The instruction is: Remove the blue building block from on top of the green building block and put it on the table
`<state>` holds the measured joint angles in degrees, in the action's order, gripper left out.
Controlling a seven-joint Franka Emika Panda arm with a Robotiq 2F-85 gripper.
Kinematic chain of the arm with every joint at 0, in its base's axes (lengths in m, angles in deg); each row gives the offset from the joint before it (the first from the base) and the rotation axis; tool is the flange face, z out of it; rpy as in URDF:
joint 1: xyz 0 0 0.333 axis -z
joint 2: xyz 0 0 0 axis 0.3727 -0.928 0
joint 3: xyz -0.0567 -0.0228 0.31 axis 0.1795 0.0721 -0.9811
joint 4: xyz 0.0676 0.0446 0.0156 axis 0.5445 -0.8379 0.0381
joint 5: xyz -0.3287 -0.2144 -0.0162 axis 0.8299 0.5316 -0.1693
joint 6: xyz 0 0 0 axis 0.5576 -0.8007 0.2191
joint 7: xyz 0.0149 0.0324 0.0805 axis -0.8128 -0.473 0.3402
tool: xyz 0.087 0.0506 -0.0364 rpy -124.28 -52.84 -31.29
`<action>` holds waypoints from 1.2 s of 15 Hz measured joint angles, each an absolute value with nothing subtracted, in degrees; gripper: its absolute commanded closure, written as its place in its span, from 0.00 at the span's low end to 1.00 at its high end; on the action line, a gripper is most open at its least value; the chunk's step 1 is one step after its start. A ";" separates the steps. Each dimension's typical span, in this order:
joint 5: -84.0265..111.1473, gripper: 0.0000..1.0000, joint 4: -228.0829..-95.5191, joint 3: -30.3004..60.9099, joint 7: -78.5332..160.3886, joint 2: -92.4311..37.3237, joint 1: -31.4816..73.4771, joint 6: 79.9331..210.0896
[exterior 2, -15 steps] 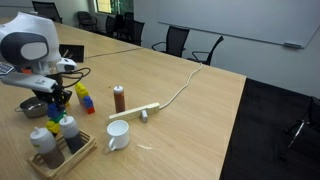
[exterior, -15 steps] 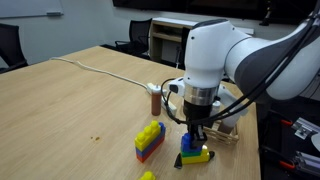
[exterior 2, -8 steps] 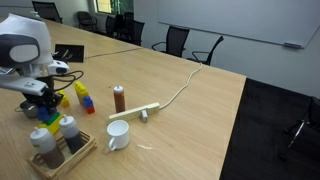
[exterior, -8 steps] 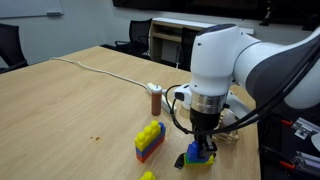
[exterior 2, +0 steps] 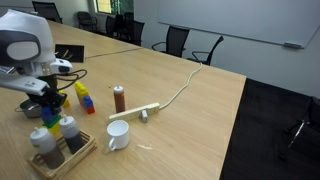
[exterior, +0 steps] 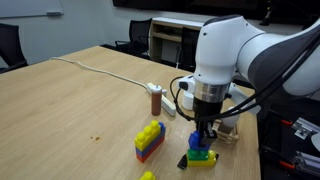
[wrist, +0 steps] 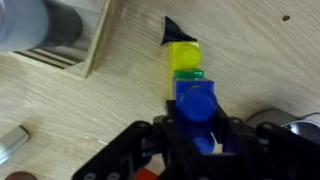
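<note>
The pincer (exterior: 203,138) points straight down near the desk (exterior: 80,100) edge, its fingers on either side of the blue building block (exterior: 204,146). In the wrist view the blue building block (wrist: 196,102) sits between the two dark fingers, so the pincer (wrist: 198,126) looks clamped on it, though contact at the pads is hard to make out. The blue one is held just above the green building block (exterior: 199,158), which sits on a yellow building block. From the wrist, the yellow building block (wrist: 186,58) shows as a bright yellow end poking out past the blue. A small black triangular piece (wrist: 172,30) lies just beyond it.

Near these blocks stands a stack of yellow, blue and red bricks (exterior: 149,140). A brown bottle (exterior: 156,100) stands upright further back. In an exterior view a white mug (exterior 2: 117,134) and a wooden tray of bottles (exterior 2: 55,146) are near the arm
</note>
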<state>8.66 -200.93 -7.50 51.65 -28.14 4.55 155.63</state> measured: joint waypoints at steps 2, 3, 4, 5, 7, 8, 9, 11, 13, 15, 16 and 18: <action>8.67 0.89 -200.92 -7.28 51.56 -27.38 4.55 156.04; 8.67 0.89 -200.92 -7.31 51.51 -27.04 4.47 156.34; 8.67 0.89 -200.93 -7.46 51.49 -26.71 4.35 156.58; 8.66 0.89 -200.95 -7.70 51.45 -26.39 4.19 156.76; 7.94 0.89 -201.12 -8.75 51.41 -25.96 3.88 156.99; 6.83 0.89 -201.38 -9.71 51.51 -25.72 3.76 157.02; 5.67 0.89 -201.78 -10.83 51.69 -25.48 3.59 157.02; 3.64 0.89 -202.85 -13.13 51.99 -25.11 2.86 157.02; 2.14 0.89 -204.00 -14.99 52.48 -25.15 1.88 157.04; 1.84 0.89 -204.87 -15.97 52.69 -25.58 0.95 157.09; 1.87 0.89 -205.19 -16.09 52.70 -26.03 0.54 157.15; 1.91 0.89 -205.37 -16.10 52.71 -27.61 0.02 157.74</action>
